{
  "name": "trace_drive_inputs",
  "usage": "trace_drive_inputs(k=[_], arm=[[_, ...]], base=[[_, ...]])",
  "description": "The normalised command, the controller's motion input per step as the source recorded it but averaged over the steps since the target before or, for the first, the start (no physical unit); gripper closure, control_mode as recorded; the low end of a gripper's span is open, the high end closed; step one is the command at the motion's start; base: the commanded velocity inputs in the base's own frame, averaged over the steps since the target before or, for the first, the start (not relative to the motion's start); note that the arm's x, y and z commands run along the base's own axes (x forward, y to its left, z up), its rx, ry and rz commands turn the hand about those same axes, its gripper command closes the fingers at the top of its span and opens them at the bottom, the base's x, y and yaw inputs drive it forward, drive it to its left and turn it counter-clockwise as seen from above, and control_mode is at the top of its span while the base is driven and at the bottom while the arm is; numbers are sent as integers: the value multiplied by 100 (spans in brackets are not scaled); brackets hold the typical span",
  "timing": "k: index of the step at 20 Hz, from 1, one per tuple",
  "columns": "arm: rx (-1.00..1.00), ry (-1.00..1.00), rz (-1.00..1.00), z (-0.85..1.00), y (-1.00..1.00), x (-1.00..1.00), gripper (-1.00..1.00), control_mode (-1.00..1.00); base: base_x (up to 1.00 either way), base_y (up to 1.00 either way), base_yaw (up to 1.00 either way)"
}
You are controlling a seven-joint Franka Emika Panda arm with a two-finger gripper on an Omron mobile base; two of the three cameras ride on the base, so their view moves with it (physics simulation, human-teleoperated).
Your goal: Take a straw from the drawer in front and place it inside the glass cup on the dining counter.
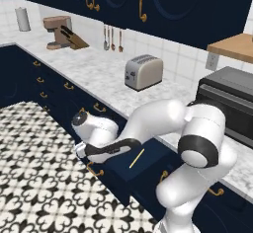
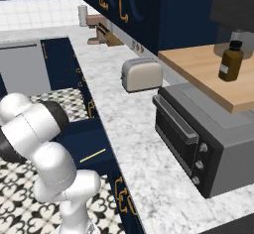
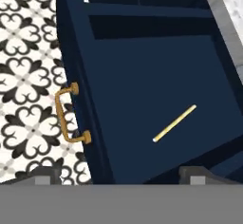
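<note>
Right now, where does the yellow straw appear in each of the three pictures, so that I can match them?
Left base view: the straw lies diagonally on the open drawer's floor, lower centre, right of the dark hand.
Right base view: the straw lies left of centre, in the drawer beside the white arm.
Hand view: the straw lies right of centre, slanted.
Shared landmark: the drawer's brass handle.

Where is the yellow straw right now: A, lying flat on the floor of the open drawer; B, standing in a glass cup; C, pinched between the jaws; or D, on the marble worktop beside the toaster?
A: the straw lies flat and alone on the bare floor of the pulled-out drawer, apart from the open jaws.
</note>
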Motion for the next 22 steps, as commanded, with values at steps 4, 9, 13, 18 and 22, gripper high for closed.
trace_drive_inputs(k=[4, 9, 13, 18, 22], arm=[[9, 15, 0, -1, -51, 66, -100, -100], [5, 22, 1, -30, -15, 65, -100, -100], [0, 21, 1, -47, 0, 57, -100, -100], [0, 18, 0, -53, 0, 60, -100, -100], [0, 18, 0, -64, 0, 51, -100, -100]], base=[[0, 0, 0], [0, 0, 0], [0, 0, 0], [0, 0, 0], [0, 0, 0]])
